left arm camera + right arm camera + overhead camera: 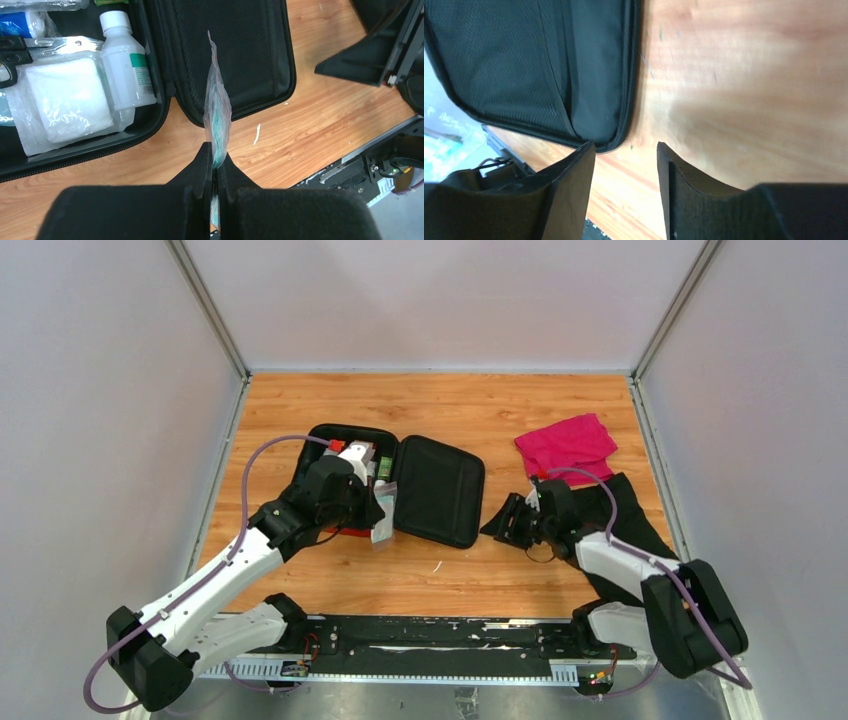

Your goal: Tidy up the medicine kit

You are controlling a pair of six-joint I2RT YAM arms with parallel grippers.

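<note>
Matt black mesh-lined medicine kit (235, 50), glossy clear plastic sachet (218, 115), seemingly wood-grain table (320, 125)

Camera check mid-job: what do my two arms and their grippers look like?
Both match: the left arm and right arm have white link shells with chunky black joint housings, each trailed by a looping lilac cable. The left gripper and right gripper carry matte black, wedge-shaped fingers.

The left arm (300, 515) hides much of the black fabric zip case's (440, 490) packed half; the clear plastic sachet's (217, 110) teal contents are unreadable.
</note>
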